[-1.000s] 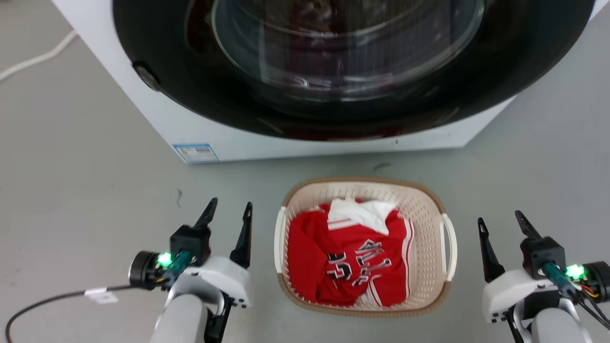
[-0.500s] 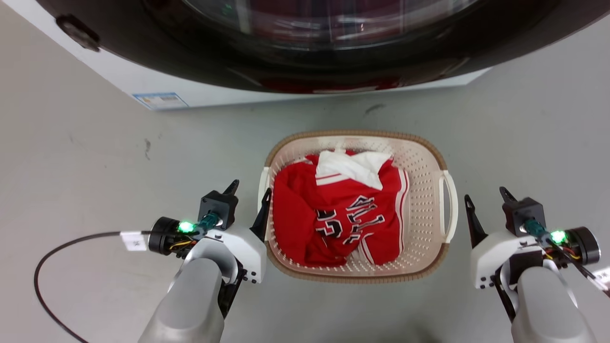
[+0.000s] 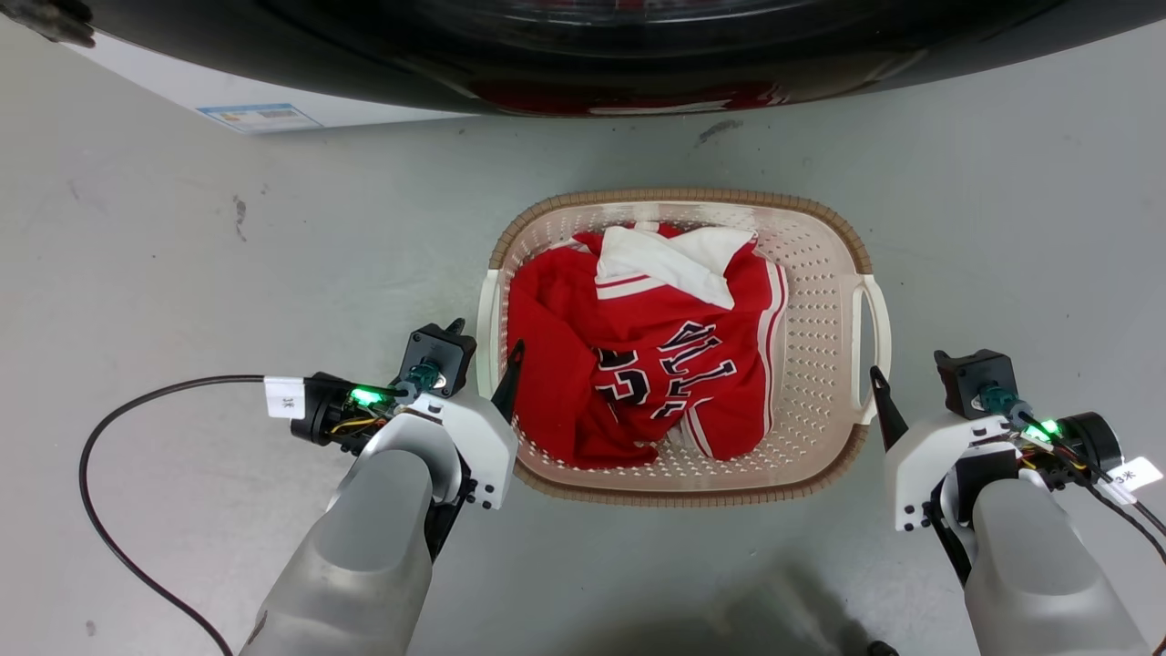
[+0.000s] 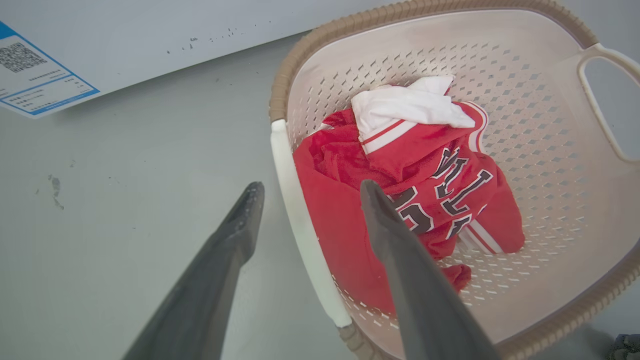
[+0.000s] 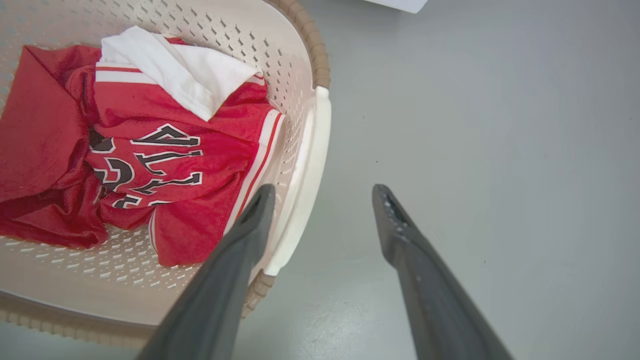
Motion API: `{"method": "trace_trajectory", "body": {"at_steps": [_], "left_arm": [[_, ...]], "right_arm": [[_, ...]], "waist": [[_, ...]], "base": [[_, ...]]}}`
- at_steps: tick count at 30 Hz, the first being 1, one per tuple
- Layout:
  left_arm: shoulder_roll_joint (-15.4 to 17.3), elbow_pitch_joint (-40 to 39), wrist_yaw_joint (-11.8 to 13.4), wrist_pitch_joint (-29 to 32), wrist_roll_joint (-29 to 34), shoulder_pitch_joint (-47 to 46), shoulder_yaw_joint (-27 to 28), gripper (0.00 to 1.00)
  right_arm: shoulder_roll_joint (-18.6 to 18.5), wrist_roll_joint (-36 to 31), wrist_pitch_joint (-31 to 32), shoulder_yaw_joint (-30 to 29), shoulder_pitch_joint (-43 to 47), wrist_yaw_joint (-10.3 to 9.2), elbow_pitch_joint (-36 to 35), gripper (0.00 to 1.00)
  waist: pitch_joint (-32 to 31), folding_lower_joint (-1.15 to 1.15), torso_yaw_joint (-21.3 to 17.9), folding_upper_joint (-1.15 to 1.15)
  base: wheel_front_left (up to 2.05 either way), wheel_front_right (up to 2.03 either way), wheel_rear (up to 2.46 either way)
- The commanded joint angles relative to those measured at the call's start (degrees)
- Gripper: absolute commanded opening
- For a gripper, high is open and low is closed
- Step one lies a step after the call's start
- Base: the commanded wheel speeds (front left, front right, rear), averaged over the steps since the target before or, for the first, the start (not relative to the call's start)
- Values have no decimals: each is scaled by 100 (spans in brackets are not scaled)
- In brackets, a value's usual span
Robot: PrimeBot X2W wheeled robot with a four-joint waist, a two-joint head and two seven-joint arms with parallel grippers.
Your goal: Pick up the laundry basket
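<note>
The laundry basket [image 3: 674, 196] is cream perforated plastic with a brown woven-look rim and stands on the grey floor. A red jersey [image 3: 638, 364] and a white cloth lie in it. My left gripper [image 3: 485, 335] is open, one finger on each side of the white left handle [image 4: 300, 225]. My right gripper [image 3: 911, 369] is open at the right handle [image 3: 873, 319]. In the right wrist view its inner finger [image 5: 250, 235] lies over the basket wall, with the near end of the handle [image 5: 305, 175] between the fingers. Neither gripper is shut on anything.
The washing machine [image 3: 547, 55], with its dark round door, stands just beyond the basket; its white body bears a blue-edged label [image 3: 260, 117]. A black cable [image 3: 118, 410] loops over the floor to my left. Bare grey floor lies on both sides of the basket.
The head camera has tilted down, so the whole view shifted. Both grippers have come down at the sides of the basket; the left one now straddles the left handle.
</note>
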Motion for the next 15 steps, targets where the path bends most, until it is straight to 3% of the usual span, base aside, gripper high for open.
{"method": "trace_trajectory", "body": {"at_steps": [1,15], "left_arm": [[9,37,24,-16,-39,-77,-21,100],[10,405,69,-16,-158,-353,-250,100]], "right_arm": [[-11,4,-11,-18,-110,-6,55,100],[18,144,-10,29,-498,-6,672,100]], "waist": [[43,-1,-9,0],[462,-1,-44,0]], "base": [[0,0,0],[0,0,0]]}}
